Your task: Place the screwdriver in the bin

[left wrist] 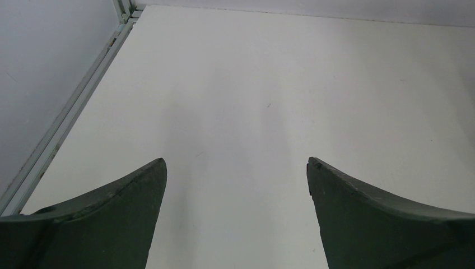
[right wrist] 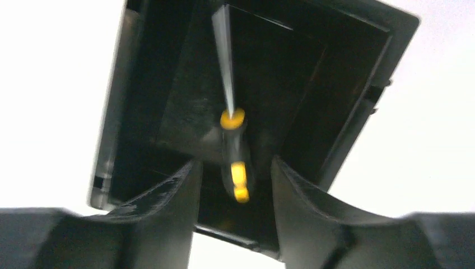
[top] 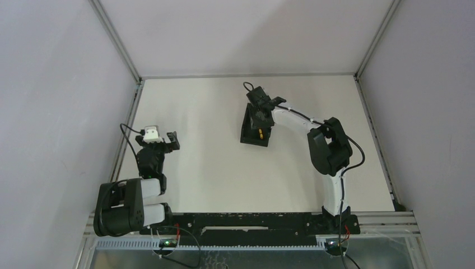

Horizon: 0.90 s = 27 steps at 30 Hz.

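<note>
The black bin [top: 247, 126] stands on the white table near the middle back. My right gripper [top: 259, 119] hovers just over its far end. In the right wrist view the screwdriver [right wrist: 234, 150] is inside the bin [right wrist: 130, 101], its yellow-and-black handle towards me and its thin shaft pointing away, blurred. My right gripper [right wrist: 235, 161] is open, and both fingers stand clear of the handle with a gap on each side. From above, only the screwdriver's yellow handle end [top: 260, 133] shows in the bin. My left gripper [top: 172, 140] is at the table's left side, open and empty [left wrist: 236, 161].
A metal frame rail [left wrist: 67, 120] runs along the table's left edge close to my left gripper. Grey enclosure walls stand on three sides. The right arm's cable [top: 297, 114] loops beside the bin.
</note>
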Available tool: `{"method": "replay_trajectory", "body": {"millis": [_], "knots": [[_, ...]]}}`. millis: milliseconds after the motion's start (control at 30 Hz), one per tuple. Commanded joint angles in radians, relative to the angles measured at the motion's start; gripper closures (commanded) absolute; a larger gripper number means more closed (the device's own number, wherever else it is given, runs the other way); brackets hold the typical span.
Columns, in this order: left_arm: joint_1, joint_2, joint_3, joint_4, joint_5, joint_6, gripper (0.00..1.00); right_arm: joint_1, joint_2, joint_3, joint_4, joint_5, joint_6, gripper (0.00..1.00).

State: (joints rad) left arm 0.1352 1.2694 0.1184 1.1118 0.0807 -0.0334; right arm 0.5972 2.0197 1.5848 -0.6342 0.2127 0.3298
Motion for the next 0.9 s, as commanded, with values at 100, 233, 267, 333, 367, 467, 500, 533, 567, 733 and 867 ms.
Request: {"method": "replay_trajectory", "body": {"millis": [100, 233, 267, 333, 367, 467, 500, 533, 567, 733, 867], "knots": [[-0.006, -0.009, 0.039, 0.019, -0.004, 0.020, 0.00, 0.023, -0.019, 0.066, 0.019, 0.047, 0.018, 0.27], [-0.006, -0.009, 0.040, 0.019, -0.004, 0.020, 0.00, 0.035, -0.061, 0.089, -0.006, 0.054, 0.006, 0.26], [-0.006, -0.009, 0.040, 0.019, -0.004, 0.020, 0.00, 0.036, -0.079, 0.093, -0.012, 0.057, 0.003, 0.26], [-0.006, -0.010, 0.039, 0.019, -0.004, 0.020, 0.00, 0.036, -0.129, 0.085, -0.018, 0.062, -0.003, 0.17], [-0.006, -0.009, 0.041, 0.019, -0.004, 0.020, 0.00, 0.035, -0.162, 0.076, -0.016, 0.070, -0.006, 0.11], [-0.006, -0.009, 0.040, 0.019, -0.004, 0.020, 0.00, 0.017, -0.270, 0.013, -0.009, 0.106, -0.013, 0.00], [-0.006, -0.011, 0.040, 0.019, -0.004, 0.020, 0.00, 0.004, -0.309, -0.021, -0.007, 0.109, -0.016, 0.00], [-0.006, -0.009, 0.040, 0.019, -0.004, 0.020, 0.00, -0.016, -0.366, -0.059, 0.006, 0.101, -0.021, 0.00], [-0.006, -0.010, 0.040, 0.019, -0.004, 0.020, 0.00, -0.044, -0.410, -0.111, 0.024, 0.085, -0.030, 0.00], [-0.006, -0.009, 0.040, 0.019, -0.004, 0.020, 0.00, -0.288, -0.604, -0.416, 0.174, -0.099, -0.091, 0.00], [-0.006, -0.010, 0.040, 0.019, -0.004, 0.020, 0.00, -0.532, -0.672, -0.595, 0.341, -0.255, -0.141, 0.00]]}}
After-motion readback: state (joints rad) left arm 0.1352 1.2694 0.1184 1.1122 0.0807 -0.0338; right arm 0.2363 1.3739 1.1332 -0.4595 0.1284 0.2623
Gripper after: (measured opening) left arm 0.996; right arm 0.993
